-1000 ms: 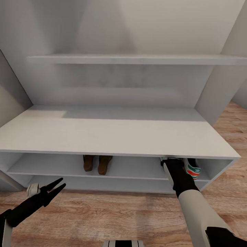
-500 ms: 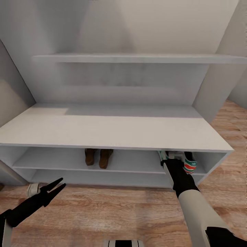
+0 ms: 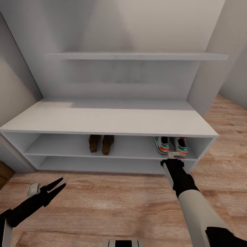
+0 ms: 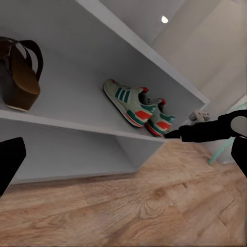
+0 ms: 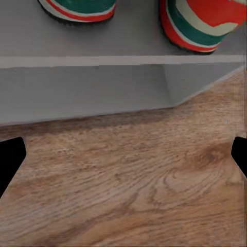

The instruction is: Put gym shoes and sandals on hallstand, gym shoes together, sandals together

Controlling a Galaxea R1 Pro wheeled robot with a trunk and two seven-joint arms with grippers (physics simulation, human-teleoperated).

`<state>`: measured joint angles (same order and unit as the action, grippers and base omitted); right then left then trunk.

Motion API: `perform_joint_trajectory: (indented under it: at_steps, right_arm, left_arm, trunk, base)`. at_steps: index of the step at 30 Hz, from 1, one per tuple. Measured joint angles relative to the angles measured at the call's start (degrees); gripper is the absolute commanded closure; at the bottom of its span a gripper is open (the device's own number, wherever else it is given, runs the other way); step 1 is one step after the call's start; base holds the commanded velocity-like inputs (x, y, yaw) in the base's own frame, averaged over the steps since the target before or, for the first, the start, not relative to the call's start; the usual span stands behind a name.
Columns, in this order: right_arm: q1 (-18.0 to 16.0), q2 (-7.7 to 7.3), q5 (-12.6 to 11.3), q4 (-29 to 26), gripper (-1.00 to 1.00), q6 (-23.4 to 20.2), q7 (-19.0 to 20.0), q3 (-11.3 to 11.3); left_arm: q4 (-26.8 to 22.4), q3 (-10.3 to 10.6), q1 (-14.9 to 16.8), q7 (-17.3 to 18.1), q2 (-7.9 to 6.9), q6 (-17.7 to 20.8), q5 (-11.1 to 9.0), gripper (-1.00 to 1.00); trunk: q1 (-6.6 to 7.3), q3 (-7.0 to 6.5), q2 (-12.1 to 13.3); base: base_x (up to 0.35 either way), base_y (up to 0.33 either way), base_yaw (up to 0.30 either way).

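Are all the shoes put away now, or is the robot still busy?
It looks nearly finished. The two gym shoes sit side by side on the hallstand, on its upper open tier, and the two sandals stand together on the same tier. Nothing is in hand: the right gripper is open just in front of the gym shoes, and the left gripper is open over the corridor floor. No shoes show on the floor.

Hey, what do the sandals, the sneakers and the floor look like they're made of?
The sandals look like dark brown leather with a dull sheen on the wide straps. The gym shoes seem pale fabric or synthetic, matte, with teal stripes. The floor looks like wood-plank laminate: printed grain, plank seams. These are renders, so this is a guess.
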<state>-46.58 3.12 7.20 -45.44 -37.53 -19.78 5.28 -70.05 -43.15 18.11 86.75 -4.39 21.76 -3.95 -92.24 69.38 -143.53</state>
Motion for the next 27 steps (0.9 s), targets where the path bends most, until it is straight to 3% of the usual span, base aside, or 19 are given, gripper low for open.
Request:
perform_joint_trajectory:
  at_steps: [16,25,27]
  right_arm:
    - [0.3,0.04,0.0,0.1,-1.00,0.1,0.2,-0.1]
    - [0.8,0.04,-0.1,2.5,-1.00,0.3,0.4,-0.1]
    - [0.8,0.06,-0.1,3.9,-1.00,2.3,0.4,-0.1]
  left_arm:
    - [0.0,0.1,0.0,-0.1,0.00,0.0,0.1,-1.00]
    - [0.0,0.3,0.0,-0.2,0.01,0.0,0.1,-1.00]
    - [0.0,0.3,0.0,-0.2,0.05,0.0,0.1,-1.00]
  trunk:
    - [0.00,0.00,0.0]
    - [0.00,0.00,0.0]
    - [0.00,0.00,0.0]
  base:
    - [-0.332,0.000,0.000]
    - [-0.098,0.000,0.000]
    - [-0.014,0.000,0.000]
